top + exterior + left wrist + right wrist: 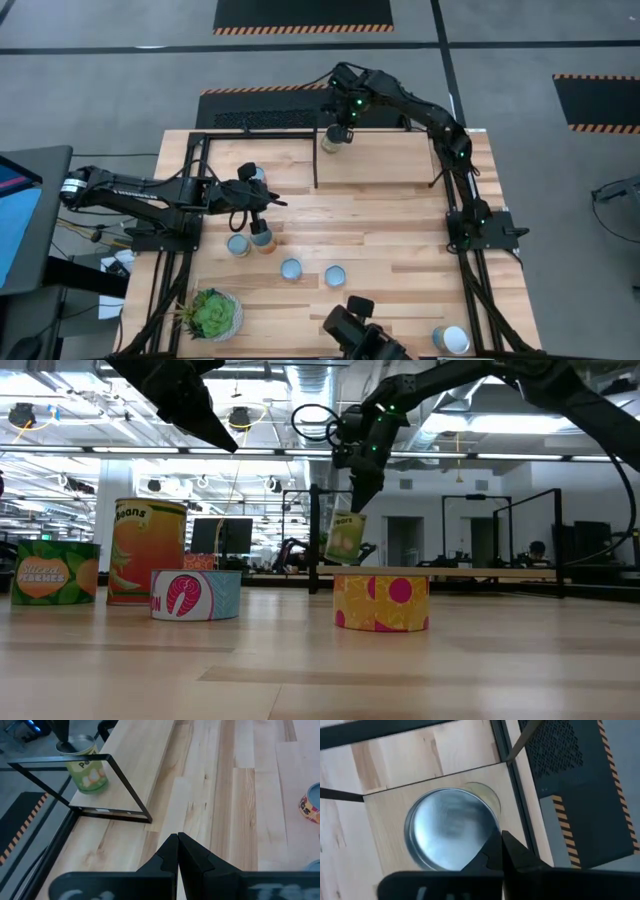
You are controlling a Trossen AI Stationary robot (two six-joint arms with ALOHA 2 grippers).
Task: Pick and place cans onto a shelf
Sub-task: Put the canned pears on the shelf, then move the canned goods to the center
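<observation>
The green can (345, 537) stands at the shelf's (385, 160) far left corner, slightly tilted, long axis near vertical, silver top upward. The right gripper (340, 133) is clenched on its rim. The left gripper (272, 200) is clenched empty.

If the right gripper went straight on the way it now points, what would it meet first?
The right gripper, fingers shut, points down over the shelf's back-left corner. It would most likely press the green-labelled can, already held by its rim, onto the shelf.
</observation>
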